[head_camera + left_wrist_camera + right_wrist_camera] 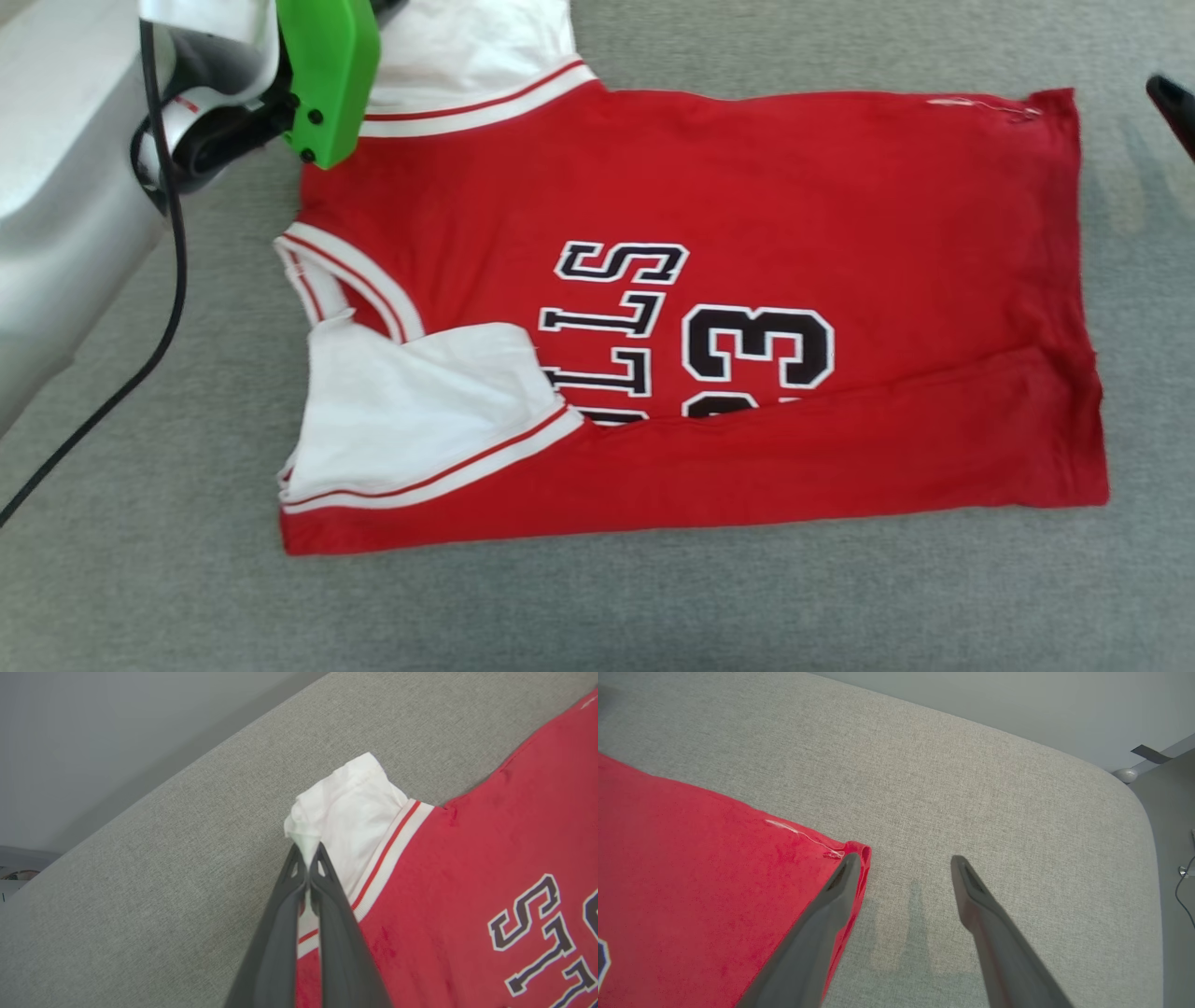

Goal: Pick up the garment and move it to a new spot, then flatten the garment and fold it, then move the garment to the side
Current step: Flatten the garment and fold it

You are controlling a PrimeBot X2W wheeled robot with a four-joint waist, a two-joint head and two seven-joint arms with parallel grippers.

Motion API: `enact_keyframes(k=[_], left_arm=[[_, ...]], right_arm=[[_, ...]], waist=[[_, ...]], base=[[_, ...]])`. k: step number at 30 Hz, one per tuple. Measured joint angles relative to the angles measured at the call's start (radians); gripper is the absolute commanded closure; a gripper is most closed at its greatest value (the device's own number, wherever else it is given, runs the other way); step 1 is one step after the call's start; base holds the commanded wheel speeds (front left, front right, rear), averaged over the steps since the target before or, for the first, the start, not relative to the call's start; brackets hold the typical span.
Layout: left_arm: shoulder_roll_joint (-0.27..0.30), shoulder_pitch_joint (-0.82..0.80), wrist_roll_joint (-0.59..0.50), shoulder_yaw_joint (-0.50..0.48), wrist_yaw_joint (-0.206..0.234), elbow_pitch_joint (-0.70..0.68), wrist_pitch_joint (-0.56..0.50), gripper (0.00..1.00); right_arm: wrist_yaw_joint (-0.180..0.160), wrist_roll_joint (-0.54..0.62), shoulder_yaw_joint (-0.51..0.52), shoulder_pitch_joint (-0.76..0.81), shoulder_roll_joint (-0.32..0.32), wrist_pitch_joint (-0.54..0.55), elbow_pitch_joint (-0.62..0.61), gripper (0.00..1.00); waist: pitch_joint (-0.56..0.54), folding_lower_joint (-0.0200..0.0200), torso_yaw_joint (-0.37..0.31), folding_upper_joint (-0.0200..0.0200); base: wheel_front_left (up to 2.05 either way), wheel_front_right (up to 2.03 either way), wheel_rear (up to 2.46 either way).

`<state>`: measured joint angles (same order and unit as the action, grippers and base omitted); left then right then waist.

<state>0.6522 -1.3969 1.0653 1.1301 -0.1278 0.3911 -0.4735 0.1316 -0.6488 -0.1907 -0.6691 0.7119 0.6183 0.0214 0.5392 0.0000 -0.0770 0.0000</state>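
Note:
The garment lies spread on the grey fabric surface, collar to the left. Its near long edge is folded over, covering part of the black lettering, and one white sleeve rests on top. In the left wrist view my left gripper is shut on the tip of the far white sleeve, which is lifted slightly. In the head view its green wrist housing shows, but its fingers are past the top edge. My right gripper is open over the garment's far hem corner, one finger above the cloth and one above bare surface. Its dark fingertip shows at the right edge.
The grey fabric surface extends around the garment on all sides. A black cable hangs along my silver-grey left arm at the left. The surface's rounded edge lies beyond the right gripper, with floor past it.

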Motion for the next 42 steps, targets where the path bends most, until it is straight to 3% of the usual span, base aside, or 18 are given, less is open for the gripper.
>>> enact_keyframes(k=[6,15,20,21,22,23,32,42], left_arm=[[0.001,0.007,-0.007,0.012,0.000,-0.044,0.055,1.00],[0.002,0.007,-0.026,0.019,0.000,-0.059,0.090,1.00],[0.000,0.006,-0.026,0.025,0.000,-0.050,0.104,1.00],[0.000,0.006,-0.026,0.027,0.000,-0.049,0.105,1.00],[0.000,0.006,-0.026,0.029,0.000,-0.045,0.107,1.00],[0.001,0.006,-0.026,0.029,0.000,-0.041,0.115,1.00],[0.008,0.042,-0.008,0.048,0.000,-0.010,0.186,1.00],[0.073,0.236,0.030,0.080,0.005,-0.082,0.274,1.00]], right_arm=[[0.000,-0.060,-0.077,-0.063,0.031,0.149,0.079,0.00],[0.000,-0.027,-0.138,-0.136,-0.051,0.108,0.267,0.00],[-0.003,-0.034,-0.187,-0.151,-0.040,0.103,0.315,0.00],[-0.003,-0.041,-0.187,-0.153,-0.039,0.100,0.318,0.53],[-0.003,-0.045,-0.188,-0.153,-0.038,0.084,0.321,0.94],[-0.003,-0.048,-0.190,-0.153,-0.037,0.064,0.326,1.00],[0.000,-0.061,-0.212,-0.112,-0.050,-0.135,0.332,1.00],[0.000,-0.088,-0.223,0.115,-0.010,-0.273,0.230,1.00]], waist=[[-0.004,0.0000,0.058,0.0000],[0.038,0.0000,0.104,0.0000],[0.055,-0.0001,0.118,0.0000],[0.055,-0.0001,0.118,0.0000],[0.055,-0.0001,0.117,0.0000],[0.053,-0.0001,0.115,0.0000],[-0.022,0.0000,0.099,0.0000],[-0.161,-0.0001,0.091,0.0000]], base=[[0.00,0.00,0.00],[0.00,0.00,0.00],[0.00,0.00,0.00],[0.00,0.00,0.00],[0.00,0.00,0.00],[0.00,0.00,0.00],[0.00,0.00,0.00],[0.00,0.00,0.00]])
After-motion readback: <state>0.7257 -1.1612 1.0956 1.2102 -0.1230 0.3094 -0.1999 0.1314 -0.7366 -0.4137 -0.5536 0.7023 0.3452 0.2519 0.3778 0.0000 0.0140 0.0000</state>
